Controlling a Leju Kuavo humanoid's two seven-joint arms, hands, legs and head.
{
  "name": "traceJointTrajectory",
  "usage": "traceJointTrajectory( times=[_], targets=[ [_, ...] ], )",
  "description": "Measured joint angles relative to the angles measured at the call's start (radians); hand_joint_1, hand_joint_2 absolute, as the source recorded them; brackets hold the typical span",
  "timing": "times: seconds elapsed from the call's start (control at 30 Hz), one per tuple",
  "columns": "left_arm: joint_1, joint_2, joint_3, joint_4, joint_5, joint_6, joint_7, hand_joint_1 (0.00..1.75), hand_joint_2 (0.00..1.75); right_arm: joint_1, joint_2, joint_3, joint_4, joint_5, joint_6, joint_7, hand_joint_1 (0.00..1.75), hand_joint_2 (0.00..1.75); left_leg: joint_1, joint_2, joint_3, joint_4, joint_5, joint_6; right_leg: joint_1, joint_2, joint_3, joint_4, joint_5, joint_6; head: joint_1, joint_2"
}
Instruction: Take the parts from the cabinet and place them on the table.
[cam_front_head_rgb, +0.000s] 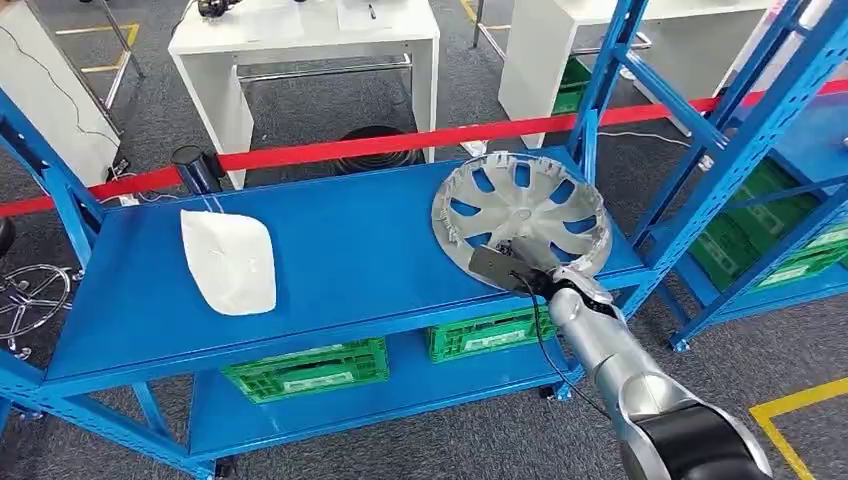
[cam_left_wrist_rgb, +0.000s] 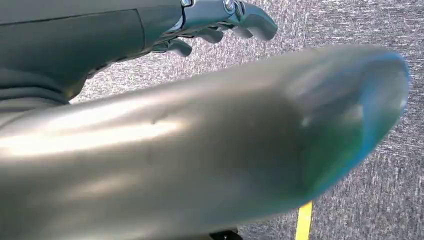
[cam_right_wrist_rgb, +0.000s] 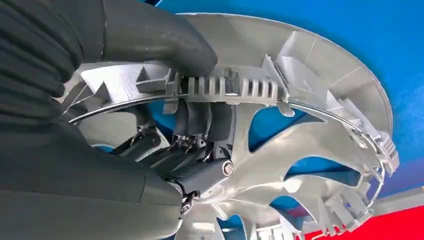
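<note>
Fingers (cam_right_wrist_rgb: 200, 117) of the right hand (cam_front_head_rgb: 520, 272) clamp the rim of the silver hubcap (cam_front_head_rgb: 522, 215).
It lies at the right end of the blue shelf (cam_front_head_rgb: 350, 250); a white part (cam_front_head_rgb: 230, 262) lies near the left end. Green crates (cam_front_head_rgb: 310, 368) sit below, contents unclear. Left hand (cam_left_wrist_rgb: 220, 22) hangs over the floor, fingers seemingly loosely curled, holding nothing.

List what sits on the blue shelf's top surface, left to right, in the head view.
White part → silver hubcap, which the right hand grips at its near rim, both on the blue shelf.
</note>
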Motion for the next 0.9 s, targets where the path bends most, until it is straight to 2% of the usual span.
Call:
traceJointTrajectory(
  times=[0.2,0.23,0.27,0.4,0.5,0.67,0.9],
  targets=[
    [-0.001,0.0,0.002,0.0,-0.011,0.007,-0.003,0.0,0.0,0.0,0.0,0.001,0.0,-0.002,0.0,-0.003,1.75,1.75,0.0,0.0,0.0,0.0,-0.001,0.001,0.0,0.0,-0.001,0.0,0.0,0.0,0.0,0.0],
    [0.0,0.0,0.002,0.0,-0.025,0.012,-0.018,0.0,0.0,0.001,0.0,0.001,0.0,-0.003,-0.002,-0.004,1.75,1.75,0.0,0.0,0.0,0.0,-0.001,0.001,0.0,0.0,-0.001,0.0,0.0,0.0,0.0,0.0],
    [0.0,0.0,0.002,-0.001,-0.045,0.028,-0.036,0.0,1.75,0.002,-0.001,0.001,0.0,-0.004,-0.004,-0.006,1.75,1.75,0.0,0.0,0.0,0.0,-0.001,0.001,0.0,0.0,-0.001,0.0,0.0,0.0,0.0,0.0],
    [0.0,0.0,-0.037,-0.001,-0.165,0.144,0.001,0.0,1.75,0.009,-0.003,0.001,0.0,0.012,-0.027,-0.021,1.75,1.75,0.0,0.0,0.0,0.0,-0.001,0.001,0.0,0.0,-0.001,0.0,0.0,0.0,0.0,0.0],
    [0.001,0.0,-0.049,-0.007,-0.172,0.182,0.013,0.0,1.75,0.017,-0.003,0.004,-0.005,0.042,-0.048,-0.021,1.75,1.75,0.0,0.0,0.0,0.0,-0.001,0.001,0.0,-0.001,0.0,0.0,-0.001,0.0,0.0,0.0],
    [-0.008,0.001,0.009,-0.022,-0.203,0.186,-0.033,0.0,1.75,0.045,-0.003,0.01,-0.049,0.066,-0.055,-0.024,1.75,1.75,0.0,-0.001,0.0,0.0,-0.001,0.001,0.0,-0.001,0.0,0.0,-0.001,0.0,0.0,0.0],
    [-0.018,0.007,0.026,-0.019,-0.234,0.154,-0.024,0.0,1.75,0.078,-0.003,0.016,-0.106,0.069,-0.072,-0.038,1.75,1.75,0.0,0.0,-0.001,-0.001,-0.001,0.001,0.0,-0.001,-0.001,0.0,-0.001,0.0,0.0,0.0]
  ],
)
